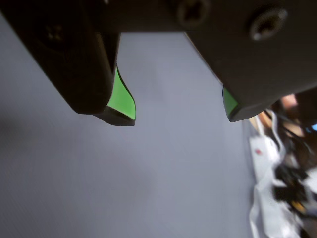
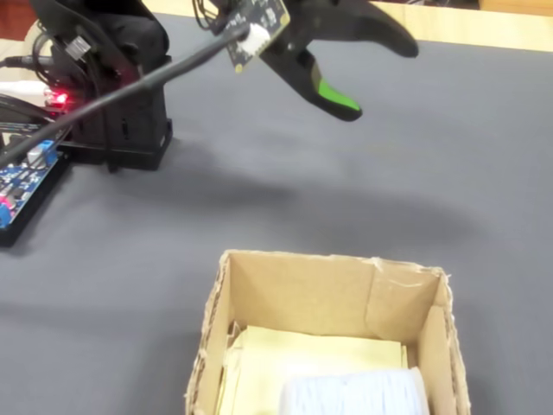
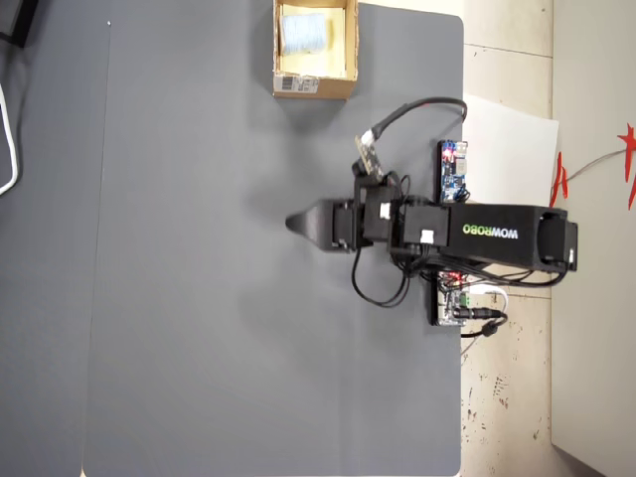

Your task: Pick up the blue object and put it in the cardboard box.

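The blue object (image 2: 350, 393), a pale ribbed roll, lies inside the cardboard box (image 2: 302, 290) at the bottom of the fixed view. In the overhead view the cardboard box (image 3: 338, 50) sits at the mat's top edge with the blue object (image 3: 303, 32) in it. My gripper (image 2: 380, 78) hangs above the grey mat, well away from the box, and is open. The wrist view shows the gripper (image 1: 178, 120) with green pads (image 1: 123, 99) spread wide and only bare mat between them. Seen from overhead, the gripper (image 3: 293, 224) points left at mid-mat.
The arm's base (image 2: 121, 104) and a circuit board (image 2: 26, 173) stand at the left of the fixed view. Cables and a white power strip (image 1: 265, 148) lie off the mat's edge in the wrist view. A controller board (image 3: 452, 169) sits beside the arm.
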